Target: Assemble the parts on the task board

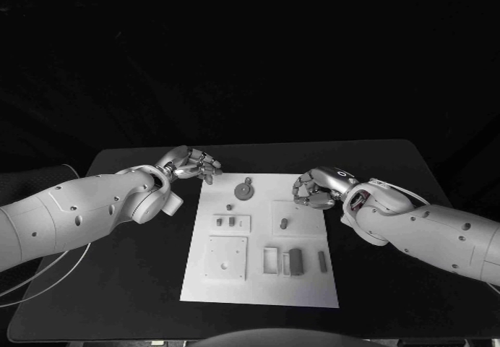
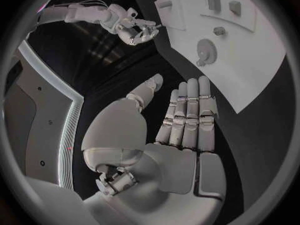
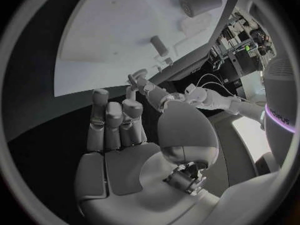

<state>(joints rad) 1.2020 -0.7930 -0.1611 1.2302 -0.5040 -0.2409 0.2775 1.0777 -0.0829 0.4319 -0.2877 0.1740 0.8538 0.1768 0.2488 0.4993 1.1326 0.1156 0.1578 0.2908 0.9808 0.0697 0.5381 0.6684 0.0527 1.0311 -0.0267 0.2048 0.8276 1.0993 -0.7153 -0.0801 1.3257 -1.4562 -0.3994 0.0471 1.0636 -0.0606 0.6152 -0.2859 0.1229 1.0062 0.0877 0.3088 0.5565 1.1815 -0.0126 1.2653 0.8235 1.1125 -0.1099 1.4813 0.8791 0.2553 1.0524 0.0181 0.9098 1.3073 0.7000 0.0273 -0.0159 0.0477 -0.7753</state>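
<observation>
Both hands poised at the far corners of the board, a small part picked up in the right.

The flat white task board lies mid-table with small grey parts on it: a round disc-shaped part at the far end, upright blocks near. The left hand holds nothing, fingers loosely curved; the right hand pinches a small part. Risk, as I judge it: a low reach could nudge the board or topple blocks.
</observation>
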